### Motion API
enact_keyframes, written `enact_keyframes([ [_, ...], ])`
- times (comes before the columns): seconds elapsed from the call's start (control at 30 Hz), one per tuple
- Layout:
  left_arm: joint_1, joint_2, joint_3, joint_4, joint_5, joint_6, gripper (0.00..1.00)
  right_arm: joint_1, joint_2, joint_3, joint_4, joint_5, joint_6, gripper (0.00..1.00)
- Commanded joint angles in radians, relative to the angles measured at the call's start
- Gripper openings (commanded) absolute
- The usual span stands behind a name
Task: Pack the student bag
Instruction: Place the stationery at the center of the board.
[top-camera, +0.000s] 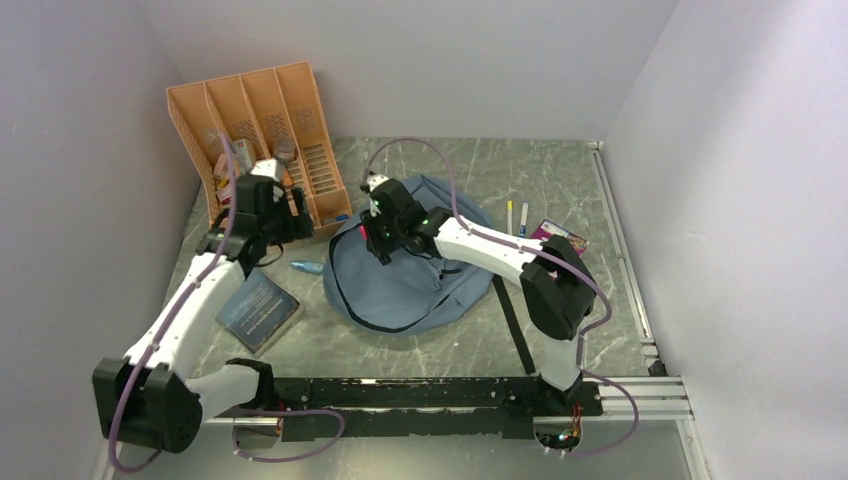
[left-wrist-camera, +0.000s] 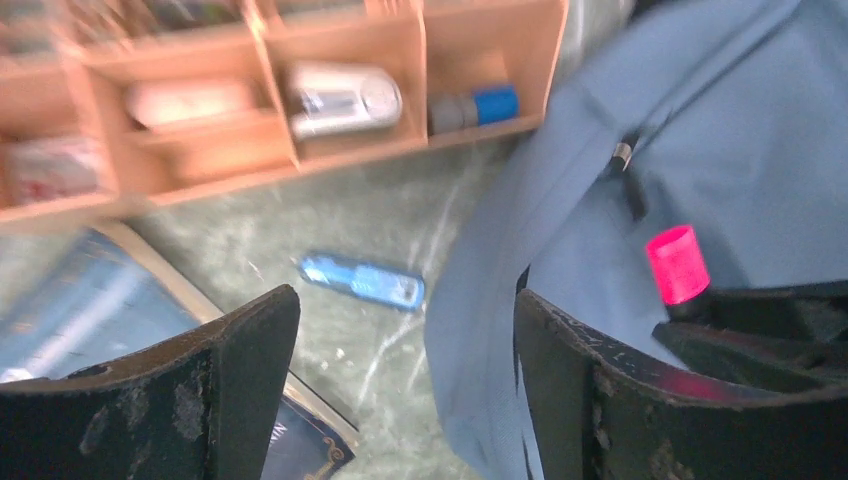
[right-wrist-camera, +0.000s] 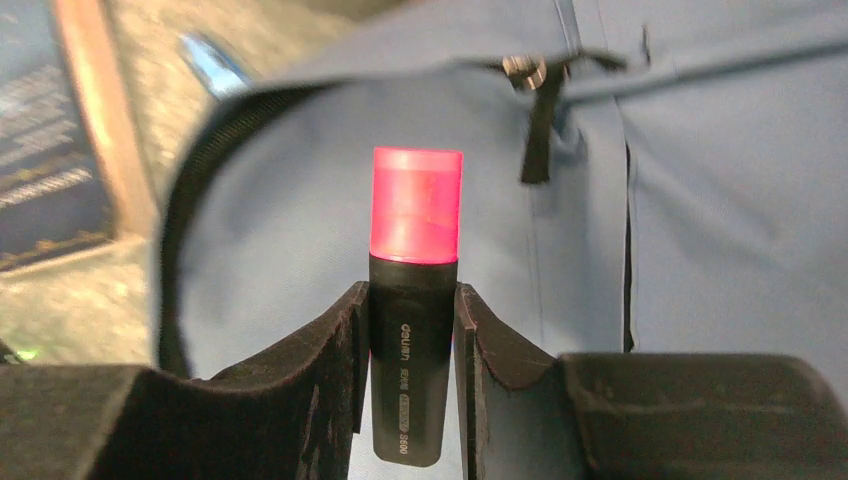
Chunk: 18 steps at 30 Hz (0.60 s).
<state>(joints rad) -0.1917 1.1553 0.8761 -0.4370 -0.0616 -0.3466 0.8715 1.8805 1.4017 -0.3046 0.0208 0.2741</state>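
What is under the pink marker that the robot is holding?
The student bag lies under the pink marker, which the right tool grips. Its dark zipper shows beside the marker. What is inside the bag is hidden by the fabric.

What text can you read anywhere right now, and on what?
"de..." and "...600": white print on the highlighter barrel; the middle is too small to read.
Book cover: lines of print, too blurred to read.
Card: too small to read.
Bag: no print visible.
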Motion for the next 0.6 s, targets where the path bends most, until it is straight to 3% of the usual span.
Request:
enact_keyframes([
  [0.0, 0.012, -0.146, 0.218, -0.069, -0.241, 0.036, 0.84, 0.019, 0.016, 0.112, 0.028, -0.078, -0.036, 0.27],
  [0.17, 0.012, -0.198, 0.351, -0.208, -0.410, -0.018, 0.87, 0.062, 0.115, 0.297, 0.039, -0.134, -0.112, 0.27],
  [0.37, 0.012, -0.256, 0.404, -0.284, -0.502, 0.008, 0.89, 0.108, 0.286, 0.491, 0.057, -0.266, -0.238, 0.27],
  [0.57, 0.012, -0.303, 0.437, -0.313, -0.498, 0.040, 0.91, 0.152, 0.449, 0.648, 0.026, -0.282, -0.429, 0.26],
])
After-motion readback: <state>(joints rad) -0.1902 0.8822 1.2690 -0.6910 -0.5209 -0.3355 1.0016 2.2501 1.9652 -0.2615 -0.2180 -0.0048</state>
